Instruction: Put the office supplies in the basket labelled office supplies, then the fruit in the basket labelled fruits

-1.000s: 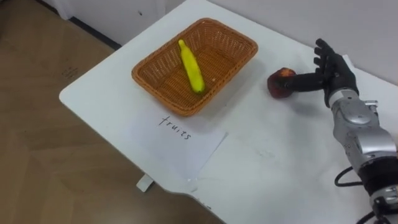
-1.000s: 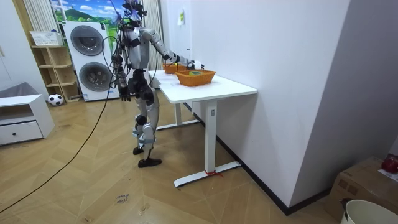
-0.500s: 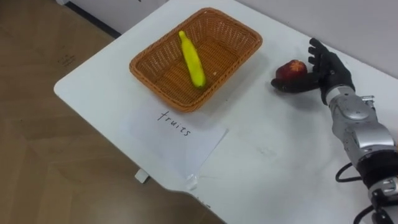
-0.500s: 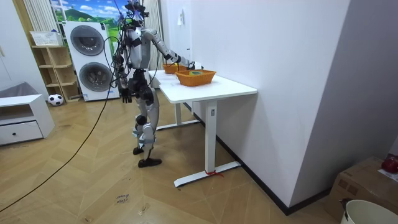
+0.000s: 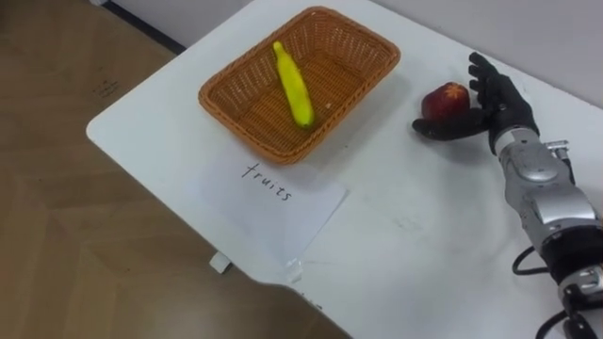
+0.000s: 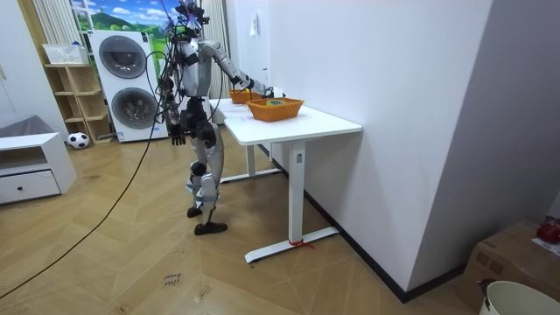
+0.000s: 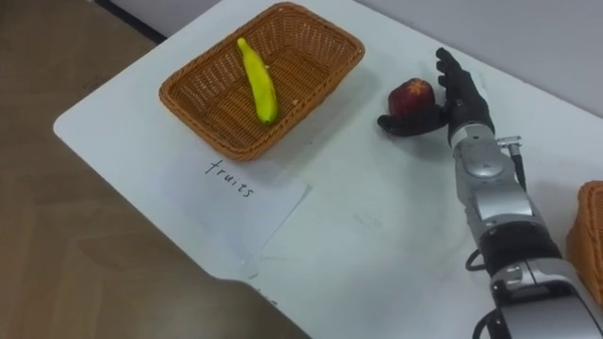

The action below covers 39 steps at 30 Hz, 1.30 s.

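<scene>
Left eye view: right hand (image 5: 497,108) is open around the round red apple (image 5: 447,97). The thumb curls under it and the fingers stand nearly straight behind it, so it's an open cup rather than a grip. We can't tell for sure whether the apple is clear of the white table (image 5: 415,235).

Key geometry: the rectangular brown wicker basket (image 5: 243,105) lies to the hand's left, near but not touching. The apple sits on the basket side of the palm, so it leads in any sweep left. A yellow banana (image 5: 292,83) is already in the basket, its long axis running more across the basket's width, with bare weave on both sides. We judge the near-right part of the basket floor is the shortest drop. A white sheet of paper (image 5: 283,212) with a handwritten label lies just in front of the basket.

Right eye view: the edge of a second wicker basket (image 7: 591,226) shows on the robot's right, the wrong way for fruit.

Room view: the robot stands at the table's edge, its left hand (image 6: 178,133) down at its side. The right hand is clearly the nearer one.
</scene>
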### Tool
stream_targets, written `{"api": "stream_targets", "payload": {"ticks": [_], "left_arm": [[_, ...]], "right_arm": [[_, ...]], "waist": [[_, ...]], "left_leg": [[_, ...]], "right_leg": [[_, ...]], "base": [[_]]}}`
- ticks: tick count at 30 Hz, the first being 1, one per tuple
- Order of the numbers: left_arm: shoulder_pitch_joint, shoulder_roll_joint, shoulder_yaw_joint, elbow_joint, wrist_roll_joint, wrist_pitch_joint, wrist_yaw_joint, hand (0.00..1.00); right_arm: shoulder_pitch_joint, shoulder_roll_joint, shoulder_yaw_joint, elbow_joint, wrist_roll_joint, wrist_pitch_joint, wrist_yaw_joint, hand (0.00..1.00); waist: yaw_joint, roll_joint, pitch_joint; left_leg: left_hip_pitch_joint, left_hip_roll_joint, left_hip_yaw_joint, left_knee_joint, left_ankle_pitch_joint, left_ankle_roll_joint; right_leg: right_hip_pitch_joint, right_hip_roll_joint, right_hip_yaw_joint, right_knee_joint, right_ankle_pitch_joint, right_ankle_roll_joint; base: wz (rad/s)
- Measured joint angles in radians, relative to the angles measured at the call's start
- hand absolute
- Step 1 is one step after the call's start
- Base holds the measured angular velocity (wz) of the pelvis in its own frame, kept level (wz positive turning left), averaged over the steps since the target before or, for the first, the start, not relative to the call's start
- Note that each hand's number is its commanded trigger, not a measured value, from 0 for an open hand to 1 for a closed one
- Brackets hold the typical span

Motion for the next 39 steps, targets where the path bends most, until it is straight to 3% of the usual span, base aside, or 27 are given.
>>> {"api": "stream_targets", "payload": {"ticks": [15,28,33,34,35,36,39], "left_arm": [[-0.003,0.0,-0.004,-0.01,-0.002,0.0,-0.002,0.0],[-0.003,0.004,-0.004,-0.011,-0.006,-0.001,-0.01,0.0],[-0.003,0.007,-0.004,-0.013,-0.006,-0.003,-0.01,0.0],[-0.003,0.007,-0.004,-0.013,-0.006,-0.003,-0.01,0.0],[-0.003,0.007,-0.004,-0.013,-0.007,-0.003,-0.01,0.0],[-0.003,0.007,-0.004,-0.013,-0.007,-0.003,-0.01,0.0],[-0.003,0.009,-0.004,-0.013,-0.007,-0.003,-0.01,0.0]], "right_arm": [[-0.001,-0.001,0.031,0.002,-0.121,0.0,0.004,0.0],[-0.001,-0.006,0.056,0.002,-0.187,0.013,0.029,0.0],[-0.001,-0.01,0.078,0.006,-0.197,0.014,0.032,0.0],[-0.001,-0.01,0.078,0.008,-0.197,0.014,0.032,0.6],[-0.001,-0.01,0.078,0.009,-0.197,0.014,0.032,0.76],[-0.001,-0.01,0.078,0.009,-0.197,0.014,0.032,1.0],[-0.001,-0.01,0.078,0.01,-0.205,0.014,0.031,1.0]], "waist": [[0.002,0.001,-0.005],[0.002,-0.008,-0.0154],[0.002,-0.016,-0.0116],[0.002,-0.019,-0.0103],[0.003,-0.021,-0.0093],[0.003,-0.022,-0.009],[0.003,-0.022,-0.0085]], "left_leg": [[-0.002,0.001,0.005,0.005,0.0,0.0],[0.0,0.001,0.008,0.004,0.0,0.0],[0.006,0.001,0.008,0.004,0.001,0.0],[0.005,0.001,0.008,0.004,0.001,-0.001],[0.005,0.001,0.008,0.004,0.001,-0.001],[0.005,0.001,0.008,0.004,0.001,-0.001],[0.005,0.001,0.008,0.004,0.001,-0.001]], "right_leg": [[-0.004,-0.001,0.003,0.003,0.001,-0.001],[-0.003,-0.001,0.004,0.006,0.001,-0.001],[0.003,-0.001,0.002,0.006,0.001,-0.001],[0.003,-0.001,0.002,0.006,0.001,-0.001],[0.003,-0.001,0.002,0.006,0.001,-0.002],[0.003,-0.001,0.002,0.006,0.001,-0.002],[0.003,-0.002,0.001,0.006,0.002,-0.002]], "base": [[0.0],[0.0],[0.0],[0.0],[0.0],[0.0],[0.0]]}}
